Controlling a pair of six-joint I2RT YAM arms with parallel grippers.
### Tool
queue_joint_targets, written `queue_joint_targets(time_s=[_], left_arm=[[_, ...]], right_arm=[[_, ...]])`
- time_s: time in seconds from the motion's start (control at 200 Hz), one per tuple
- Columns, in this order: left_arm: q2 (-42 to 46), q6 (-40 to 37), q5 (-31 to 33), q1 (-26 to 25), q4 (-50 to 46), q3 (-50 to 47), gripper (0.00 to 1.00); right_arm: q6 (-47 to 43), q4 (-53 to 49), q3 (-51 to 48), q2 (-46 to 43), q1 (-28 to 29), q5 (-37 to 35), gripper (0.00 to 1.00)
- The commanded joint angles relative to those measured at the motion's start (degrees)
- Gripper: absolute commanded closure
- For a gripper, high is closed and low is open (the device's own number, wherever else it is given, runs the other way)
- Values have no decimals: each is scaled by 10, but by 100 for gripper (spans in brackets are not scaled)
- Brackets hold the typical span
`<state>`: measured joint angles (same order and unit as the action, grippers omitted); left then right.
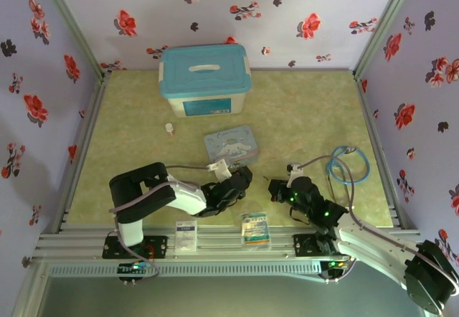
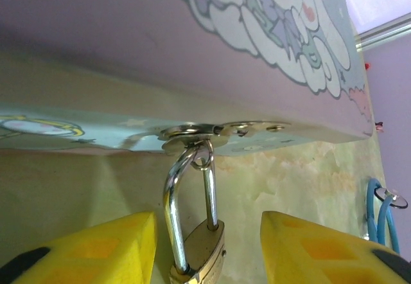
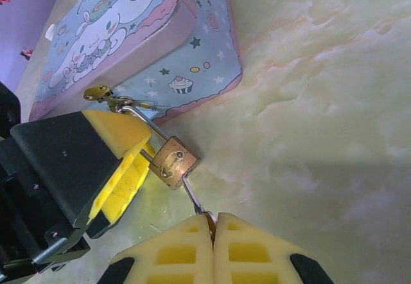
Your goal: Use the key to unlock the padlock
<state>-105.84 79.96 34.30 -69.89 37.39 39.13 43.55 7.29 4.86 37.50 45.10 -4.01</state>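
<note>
The right gripper (image 3: 214,223) is pinching the key (image 3: 194,198), its shaft pointing toward the padlock (image 3: 174,162) base (hanging at the tin's (image 3: 128,33) near side); the open left gripper (image 2: 207,245) is straddling it.

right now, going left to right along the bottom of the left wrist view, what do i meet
yellow finger → padlock → second yellow finger → blue cable
</note>
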Motion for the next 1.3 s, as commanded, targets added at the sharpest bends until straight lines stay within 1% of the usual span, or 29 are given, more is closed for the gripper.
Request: queue_joint_targets(time_s=[0.0, 0.13, 0.21, 0.31, 0.34, 0.375, 0.485, 0.56, 0.625, 0.685, 0.735, 0.785, 0.82, 0.86, 0.9, 1.01, 1.085, 1.19, 1.295], left_arm=[[-34, -3, 9, -6, -40, 15, 54], [-61, -8, -7, -11, -56, 42, 54], [-83, -7, -16, -12, -41, 47, 56], [-95, 2, -16, -11, -27, 42, 62], [-96, 2, -16, -12, -21, 39, 68], [-96, -2, -15, -12, -16, 38, 71], [-97, -6, -16, -11, -22, 41, 75], [-95, -11, -18, -10, -18, 40, 82], [-91, -11, -20, -8, -18, 40, 85], [-86, -11, -27, -5, -11, 37, 87], [-78, -16, -32, -4, -2, 34, 89], [-64, -39, -35, -3, 3, 36, 93], [-52, -47, -36, -4, -7, 40, 94], [-40, -49, -36, -4, -16, 40, 94], [-33, -42, -35, -3, -13, 36, 95], [-40, 5, -59, 8, 47, 8, 96], [-46, 29, -72, 10, 84, -5, 98], [-44, 50, -78, 10, 114, -12, 98], [-43, 58, -78, 12, 158, -27, 100]], right_arm=[[4, -15, -1, 0, -2, -19, 100], [3, 1, -2, 14, -2, -17, 100], [3, 10, -1, 24, -2, -15, 100], [4, 13, 1, 31, -2, -13, 100], [6, 14, 0, 32, -2, -13, 100], [7, 14, -1, 32, -2, -13, 100], [10, 14, -3, 32, -2, -17, 100], [15, 15, -2, 37, -2, -16, 100], [29, 23, 3, 53, -3, -6, 100], [57, 30, 13, 87, -9, 16, 100], [80, 44, 25, 126, -25, 57, 100], [103, 86, 32, 170, -48, 117, 100], [124, 124, 32, 196, -62, 156, 100], [140, 164, 32, 216, -74, 184, 100], [142, 172, 40, 231, -79, 199, 100], [122, 127, 55, 231, -82, 194, 100], [118, 107, 57, 226, -98, 210, 100], [111, 98, 46, 213, -131, 249, 100], [86, 116, 28, 207, -184, 319, 100]])
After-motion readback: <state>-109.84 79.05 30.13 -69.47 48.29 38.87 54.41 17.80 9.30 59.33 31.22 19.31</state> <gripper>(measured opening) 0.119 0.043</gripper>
